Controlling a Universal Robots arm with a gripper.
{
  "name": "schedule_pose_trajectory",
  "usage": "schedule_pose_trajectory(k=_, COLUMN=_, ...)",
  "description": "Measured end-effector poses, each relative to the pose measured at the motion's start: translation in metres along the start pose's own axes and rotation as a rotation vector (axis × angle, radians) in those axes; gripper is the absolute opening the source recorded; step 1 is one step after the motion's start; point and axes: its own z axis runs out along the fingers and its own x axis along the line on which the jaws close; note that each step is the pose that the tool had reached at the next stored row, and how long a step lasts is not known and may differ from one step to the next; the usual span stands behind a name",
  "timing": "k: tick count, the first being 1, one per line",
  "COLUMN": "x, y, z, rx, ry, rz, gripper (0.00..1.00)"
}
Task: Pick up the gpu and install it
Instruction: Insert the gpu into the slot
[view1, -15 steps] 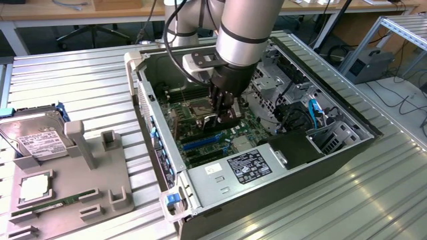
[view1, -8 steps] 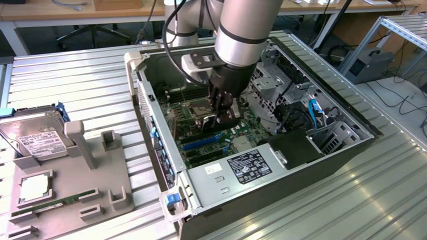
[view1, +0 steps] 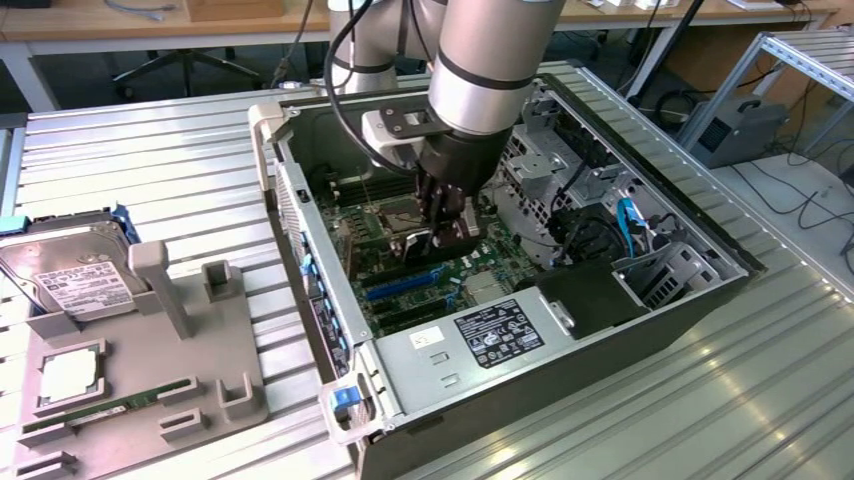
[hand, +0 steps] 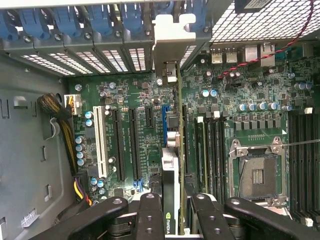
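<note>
The gpu (hand: 170, 200), seen edge-on in the wrist view, bears a green-and-white logo (hand: 170, 227) that looks like Nvidia's mark. In the exterior view a black label (view1: 494, 335) with white print sits on the power supply (view1: 427, 375) at the lower middle of the frame, its text too small to read. The hard drive (view1: 67, 270) at the exterior view's left carries a white label, equally unreadable.

The open computer case (view1: 667, 320) lies on a ribbed metal counter (view1: 160, 150). A grey fixture tray (view1: 200, 350) at the lower left holds the hard drive, a processor chip (view1: 67, 375) and a green memory stick (view1: 100, 412). Desks and an office chair stand along the top of the frame.

The arm (view1: 481, 70) reaches into the case. Its black jaws are partly closed, pinching the gpu by both faces and holding it on edge over the motherboard (hand: 125, 90), among the expansion slots. The silver bracket (hand: 172, 30) is against the case's rear slot openings. Whether the card is seated I cannot tell.
</note>
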Motion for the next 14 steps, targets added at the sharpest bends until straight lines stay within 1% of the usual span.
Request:
schedule_pose_trajectory(k=5, x=0.0001, y=0.0000, z=0.0018, rx=-0.0001, ry=0.0003, rz=0.000, gripper=0.27)
schedule_pose_trajectory(k=14, x=0.0001, y=0.0000, z=0.0020, rx=-0.0001, ry=0.0002, rz=0.000, gripper=0.27)
